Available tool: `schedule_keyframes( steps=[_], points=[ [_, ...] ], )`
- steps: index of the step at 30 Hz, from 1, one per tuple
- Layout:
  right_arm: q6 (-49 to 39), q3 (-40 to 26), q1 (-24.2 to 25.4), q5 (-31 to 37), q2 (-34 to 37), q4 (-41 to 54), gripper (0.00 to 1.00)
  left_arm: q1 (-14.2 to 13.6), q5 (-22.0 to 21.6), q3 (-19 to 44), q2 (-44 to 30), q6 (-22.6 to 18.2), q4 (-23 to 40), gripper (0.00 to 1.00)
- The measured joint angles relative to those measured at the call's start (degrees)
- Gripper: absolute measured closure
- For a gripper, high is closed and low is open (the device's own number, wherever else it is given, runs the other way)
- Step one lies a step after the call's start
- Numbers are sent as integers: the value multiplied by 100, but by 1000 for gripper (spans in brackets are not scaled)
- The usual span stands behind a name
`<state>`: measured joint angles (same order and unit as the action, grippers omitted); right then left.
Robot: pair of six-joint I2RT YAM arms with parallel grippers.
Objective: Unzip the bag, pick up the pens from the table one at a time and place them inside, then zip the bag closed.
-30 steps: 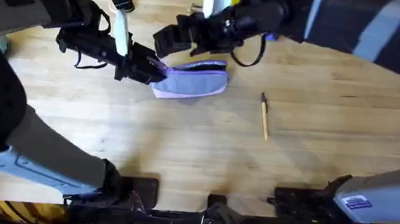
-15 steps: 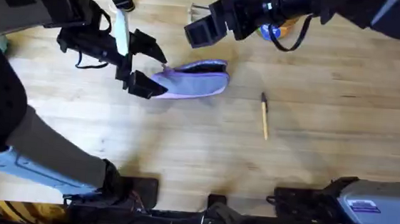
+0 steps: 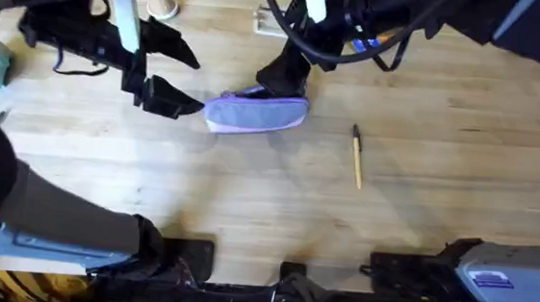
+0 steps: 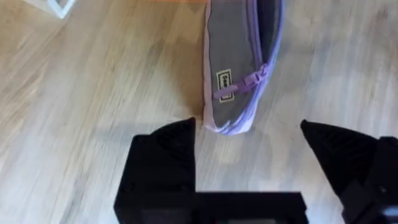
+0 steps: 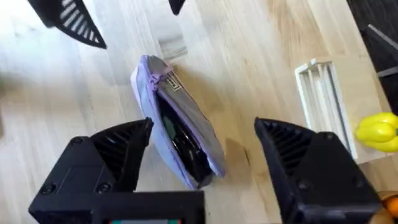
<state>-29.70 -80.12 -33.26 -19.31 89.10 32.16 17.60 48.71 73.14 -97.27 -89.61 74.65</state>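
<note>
Left gripper hangs with fingers spread wide, empty, the bag lying on the table just beyond its fingertips. Right gripper also parted, poised directly over the bag's far end; zipper gaping, dark interior visible. One tan pen lies well apart from both grippers.

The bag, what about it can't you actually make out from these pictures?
- Contents of the bag: right wrist view shows a dark opening with something dark inside; whether pens are in it cannot be told.
- Its far end: overhead, the right gripper covers it.
- Label text: left wrist view, too small to read.
</note>
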Motion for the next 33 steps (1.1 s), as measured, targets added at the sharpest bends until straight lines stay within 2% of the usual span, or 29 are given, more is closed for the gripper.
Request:
schedule_keyframes(
  steps=[3,7,15,21,22,23,28,33],
  points=[
    [-252,0,1,7,-2,-63,4,165,-330,322,423,-1,412,6],
    [-613,0,35,24,0,-74,4,217,-704,459,929,-1,693,6],
    [-841,0,49,44,0,-50,5,217,-960,459,1407,-1,744,8],
    [-916,0,49,-4,0,-126,851,217,-997,459,1429,-1,837,7],
    [-909,0,49,-7,0,-80,932,217,-997,459,1429,-1,838,7],
    [-915,0,49,-7,0,-11,958,217,-999,459,1429,-1,840,6],
    [-1094,2,49,-28,41,341,965,217,-999,459,1429,-1,848,7],
    [-1237,17,49,-353,415,310,966,217,-999,459,1429,-1,848,7]
  ],
)
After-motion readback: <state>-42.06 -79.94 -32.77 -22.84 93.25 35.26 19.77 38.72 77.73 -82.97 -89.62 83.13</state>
